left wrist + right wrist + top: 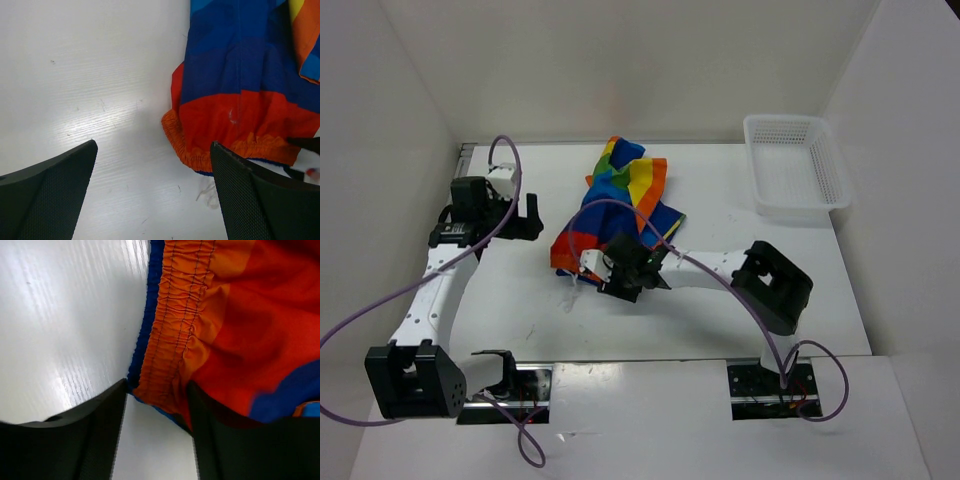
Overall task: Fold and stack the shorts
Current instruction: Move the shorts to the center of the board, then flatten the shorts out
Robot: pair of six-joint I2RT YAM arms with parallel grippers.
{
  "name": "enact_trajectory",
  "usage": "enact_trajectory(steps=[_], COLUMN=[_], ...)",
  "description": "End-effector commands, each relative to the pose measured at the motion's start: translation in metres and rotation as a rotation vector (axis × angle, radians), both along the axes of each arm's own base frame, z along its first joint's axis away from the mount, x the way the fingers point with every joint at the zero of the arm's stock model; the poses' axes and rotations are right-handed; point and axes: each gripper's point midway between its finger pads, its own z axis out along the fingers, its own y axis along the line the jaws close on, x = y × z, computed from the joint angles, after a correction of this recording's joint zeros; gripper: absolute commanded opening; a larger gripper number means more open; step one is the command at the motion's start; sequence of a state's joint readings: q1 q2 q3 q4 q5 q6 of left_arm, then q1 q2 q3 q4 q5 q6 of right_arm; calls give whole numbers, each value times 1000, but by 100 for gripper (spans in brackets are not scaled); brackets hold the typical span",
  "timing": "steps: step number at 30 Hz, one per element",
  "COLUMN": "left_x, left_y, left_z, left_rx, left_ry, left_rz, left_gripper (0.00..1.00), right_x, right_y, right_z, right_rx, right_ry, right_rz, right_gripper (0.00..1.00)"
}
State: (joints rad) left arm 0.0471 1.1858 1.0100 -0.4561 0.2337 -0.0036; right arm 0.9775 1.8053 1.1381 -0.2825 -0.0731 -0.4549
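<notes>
Between the parted jaws of the right gripper (156, 390), straddling the orange waistband (175, 315) of the shorts (620, 195) without yet clamping; advising pushing deeper over both layers before closing, with the left gripper (153, 145) wide open above the table, left of the shorts.

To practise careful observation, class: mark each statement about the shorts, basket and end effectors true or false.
1. The shorts lie in the basket. False: they lie on the table, and the basket is empty.
2. The left end effector is open. True.
3. The orange waistband lies between the fingers of the right end effector. True.
4. The shorts are neatly folded. False: they lie crumpled.
</notes>
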Motion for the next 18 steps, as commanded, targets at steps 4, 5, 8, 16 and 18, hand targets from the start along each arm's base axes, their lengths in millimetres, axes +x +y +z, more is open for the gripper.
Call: enact_trajectory(steps=[4, 5, 8, 16, 18], left_x=[-5, -5, -5, 9, 12], left_y=[5, 3, 3, -10, -13], left_z=[14, 14, 14, 27, 27], left_rx=[-7, -13, -13, -61, -74], left_ry=[-58, -59, -59, -97, -92], left_rz=[6, -2, -2, -68, -85], left_gripper=[100, 100, 100, 100, 100], right_x=[15, 19, 57, 255, 260], right_y=[-12, -17, -50, -211, -187], right_z=[-7, -5, 22, 139, 172], right_rx=[-22, -40, -95, -76, 38], right_ry=[-100, -128, -285, -517, -536], right_rz=[-58, -65, -135, -697, -680], right_gripper=[10, 0, 0, 99, 99])
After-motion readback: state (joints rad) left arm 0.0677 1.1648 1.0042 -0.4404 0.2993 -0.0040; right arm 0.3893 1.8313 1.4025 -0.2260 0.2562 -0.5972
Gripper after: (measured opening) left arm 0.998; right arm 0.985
